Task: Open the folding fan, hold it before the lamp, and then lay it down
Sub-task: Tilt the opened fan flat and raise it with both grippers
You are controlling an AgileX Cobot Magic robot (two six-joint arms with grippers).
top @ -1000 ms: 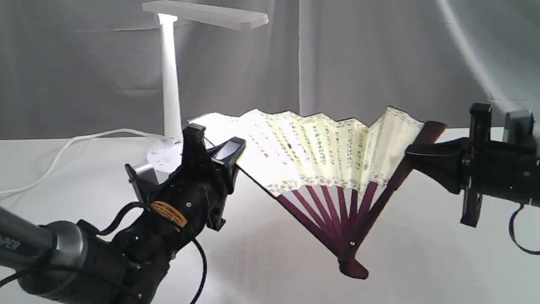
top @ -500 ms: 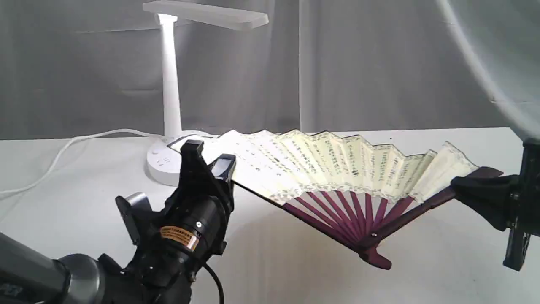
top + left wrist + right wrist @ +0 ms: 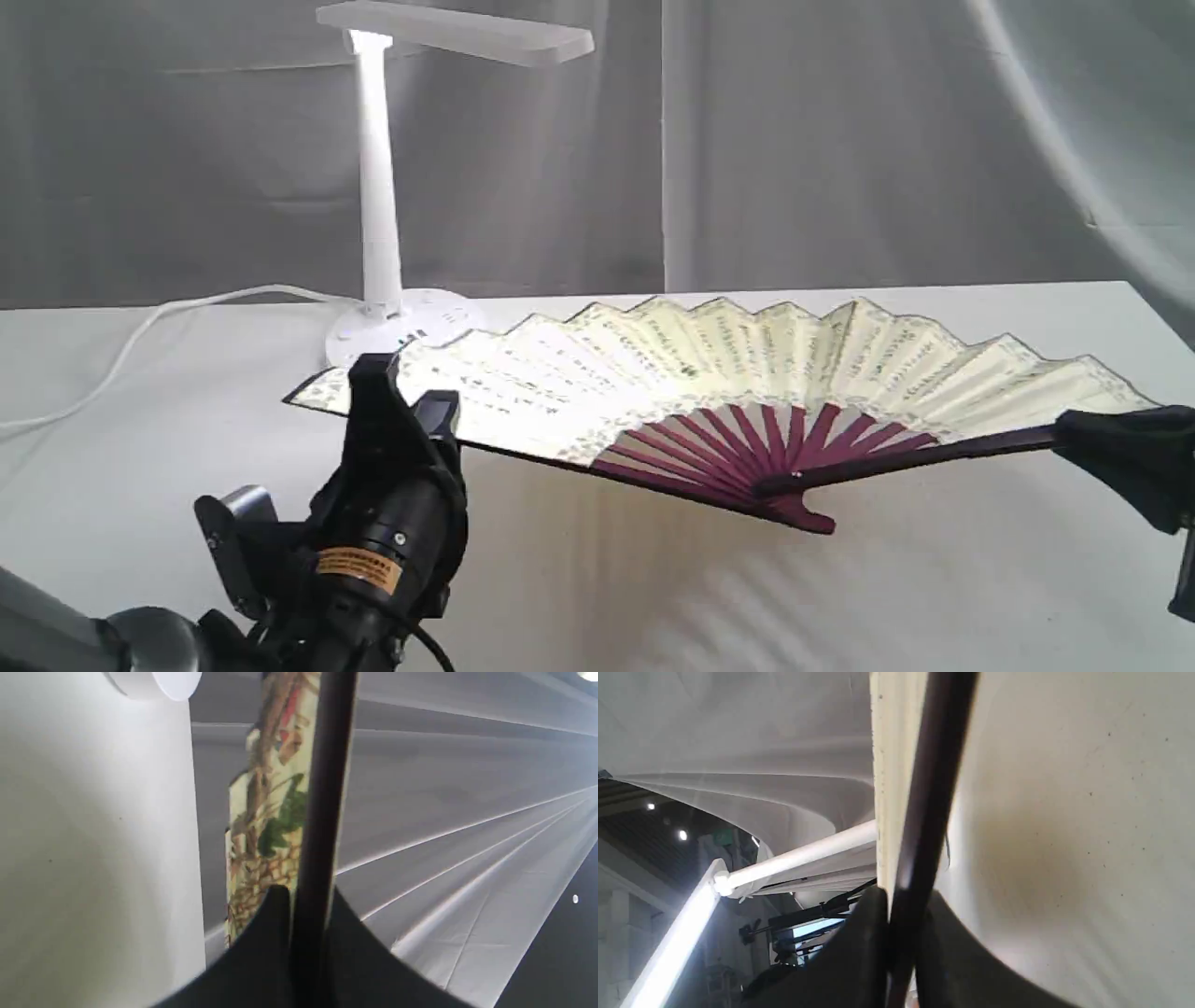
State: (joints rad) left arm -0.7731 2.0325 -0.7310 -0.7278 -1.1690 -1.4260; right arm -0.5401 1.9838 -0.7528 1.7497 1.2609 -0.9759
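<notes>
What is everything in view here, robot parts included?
folding fan: one, cream paper with black writing and maroon ribs, spread open low over the table, in front of the lamp
lamp: one, white, standing on the table behind the fan's left end
cord: one, white, running from the lamp's base off the left edge of the exterior view
table: one, white-covered, under everything
backdrop: one, grey cloth, behind the table
left fingers: one pair, black, shut on the fan's left guard
right fingers: one pair, black, shut on the fan's right guard
</notes>
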